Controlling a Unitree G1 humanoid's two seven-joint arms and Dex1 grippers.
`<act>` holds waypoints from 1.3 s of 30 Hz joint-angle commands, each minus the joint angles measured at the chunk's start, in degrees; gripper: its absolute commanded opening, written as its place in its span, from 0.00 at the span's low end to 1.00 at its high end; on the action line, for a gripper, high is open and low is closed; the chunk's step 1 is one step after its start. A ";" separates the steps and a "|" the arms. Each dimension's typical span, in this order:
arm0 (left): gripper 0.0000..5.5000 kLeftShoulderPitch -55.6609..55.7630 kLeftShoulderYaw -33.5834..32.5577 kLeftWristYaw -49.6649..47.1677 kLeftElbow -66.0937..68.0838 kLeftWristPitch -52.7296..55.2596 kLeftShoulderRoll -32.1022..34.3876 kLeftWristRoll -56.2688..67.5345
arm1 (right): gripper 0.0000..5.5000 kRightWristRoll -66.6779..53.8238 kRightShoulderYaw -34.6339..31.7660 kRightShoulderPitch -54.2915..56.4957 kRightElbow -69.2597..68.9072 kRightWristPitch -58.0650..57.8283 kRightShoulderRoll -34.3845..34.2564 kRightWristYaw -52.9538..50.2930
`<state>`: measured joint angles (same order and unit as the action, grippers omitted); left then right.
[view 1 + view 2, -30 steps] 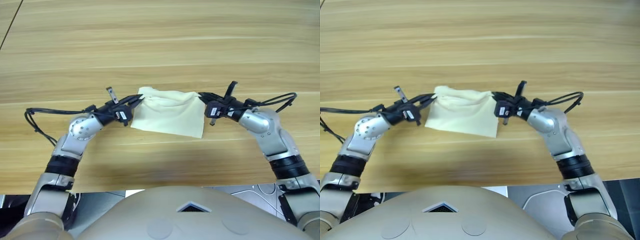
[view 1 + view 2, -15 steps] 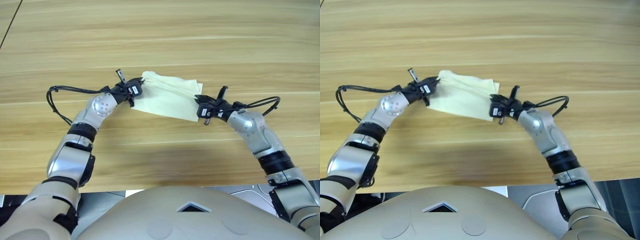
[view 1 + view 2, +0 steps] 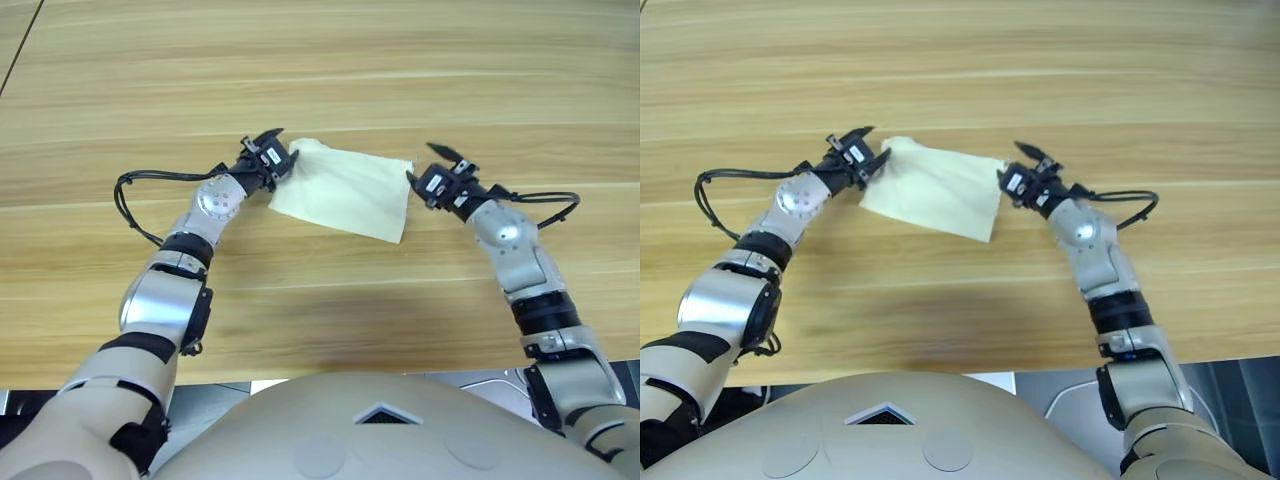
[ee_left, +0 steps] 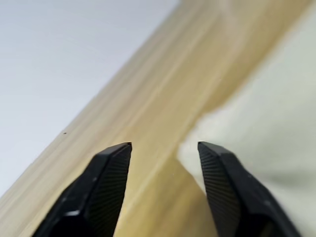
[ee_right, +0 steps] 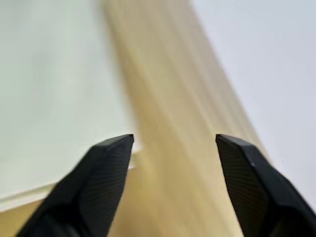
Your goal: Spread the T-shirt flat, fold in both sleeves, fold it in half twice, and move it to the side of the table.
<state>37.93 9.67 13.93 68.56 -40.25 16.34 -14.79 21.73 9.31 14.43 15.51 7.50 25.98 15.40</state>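
The pale yellow T-shirt [image 3: 345,193] lies folded into a small slanted rectangle on the wooden table [image 3: 320,70]. My left gripper [image 3: 274,160] stands open at the shirt's far left corner, with nothing between its fingers. At the far right corner my right gripper [image 3: 437,168] is open too and holds nothing. In the left wrist view the open left gripper [image 4: 164,153] frames a corner of the T-shirt [image 4: 266,133] against the wood. The right wrist view has the T-shirt [image 5: 54,89] edge beside the open right gripper [image 5: 174,148].
Bare wood stretches on all sides of the folded shirt. The table's near edge [image 3: 230,384] runs just below my arms. Black cables [image 3: 150,180] loop out from both wrists over the tabletop.
Both grippers have let go of the T-shirt and opened. The shirt now rests flat on the table, and the right gripper has drawn back a little from its corner.
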 commanded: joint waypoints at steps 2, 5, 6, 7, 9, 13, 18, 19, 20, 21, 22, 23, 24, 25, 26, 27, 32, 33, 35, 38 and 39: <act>0.56 3.19 -11.86 4.36 -3.87 -4.80 -2.40 15.69 | 0.71 -2.41 -0.30 3.45 -0.66 1.87 -3.50 -1.99; 0.56 2.54 -15.49 13.96 -8.11 -5.41 -3.33 24.24 | 0.81 -2.59 1.38 4.11 -1.13 3.79 -4.69 -1.17; 0.56 1.40 -14.50 16.11 -9.56 -6.67 -2.90 23.90 | 0.85 -2.63 1.91 4.55 -1.01 4.46 -5.17 -0.99; 0.56 -0.45 -12.42 17.78 -11.03 -8.84 -1.87 21.59 | 0.88 -2.51 2.50 5.23 -0.57 4.95 -5.70 -0.79; 0.56 -4.85 -7.37 20.71 -13.64 -12.67 0.87 15.25 | 0.95 -2.31 3.60 7.00 0.83 5.75 -6.69 -0.54; 0.56 -9.11 0.69 14.10 -14.42 -13.36 5.97 -1.75 | 0.98 -1.89 5.66 10.98 4.82 7.36 -8.58 -0.09; 0.56 -7.00 5.42 -5.76 -11.71 -6.10 8.47 -16.85 | 0.98 -0.41 10.66 17.35 11.04 10.01 -13.30 1.13; 0.56 -6.33 5.10 -8.99 -10.94 -4.70 8.57 -17.39 | 0.98 0.42 12.13 18.74 13.34 10.52 -14.48 1.38; 0.56 -5.77 4.62 -11.95 -10.15 -3.64 8.64 -17.43 | 0.98 1.19 13.65 19.87 16.38 11.12 -15.65 1.96; 0.56 -5.40 3.82 -14.14 -9.44 -2.98 8.66 -16.82 | 0.98 2.02 15.11 20.78 19.57 11.86 -16.70 2.42; 0.56 -5.11 2.53 -15.67 -8.82 -2.84 8.53 -15.18 | 0.98 3.14 16.67 21.60 23.28 12.66 -17.58 2.52; 0.56 -4.92 0.87 -16.75 -8.33 -3.07 8.36 -12.95 | 0.98 4.01 17.94 22.45 27.32 13.49 -18.52 2.58; 0.56 -4.92 -1.03 -17.08 -8.09 -3.56 8.10 -10.29 | 0.98 4.95 19.08 23.26 31.50 14.06 -19.38 2.60; 0.56 -5.24 -3.09 -16.43 -8.18 -5.06 7.67 -6.87 | 0.98 6.38 20.30 24.31 36.86 14.24 -20.23 1.78; 0.56 -5.52 -4.78 -15.65 -8.36 -6.12 7.20 -3.94 | 0.98 7.40 20.94 25.29 41.54 13.82 -20.80 0.66; 0.56 -5.77 -6.19 -14.64 -8.60 -7.53 6.69 -1.13 | 0.98 8.07 21.14 26.13 46.44 12.70 -21.12 -0.74; 0.56 -7.04 -10.29 -8.66 -10.03 -11.71 4.42 9.03 | 0.98 5.06 17.36 27.27 59.21 6.32 -19.84 -5.70; 0.56 -7.17 -10.77 -7.86 -10.05 -11.92 4.02 10.18 | 0.98 3.66 15.54 27.26 60.22 5.18 -18.98 -7.12; 0.56 -7.89 -11.14 -6.77 -9.87 -12.30 3.26 11.27 | 0.98 0.13 10.65 27.42 61.60 2.09 -16.50 -11.51; 0.56 -8.95 -11.67 -5.97 -9.10 -12.36 2.50 12.14 | 0.98 -5.11 3.25 27.21 62.53 -1.34 -12.29 -17.74; 0.56 -9.46 -11.94 -6.07 -8.62 -12.26 2.33 12.20 | 0.98 -6.76 0.66 26.63 62.74 -2.47 -10.11 -20.29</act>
<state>29.46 -1.60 7.45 59.12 -52.44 19.04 -2.93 16.80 13.59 46.00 74.53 11.09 11.20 -2.18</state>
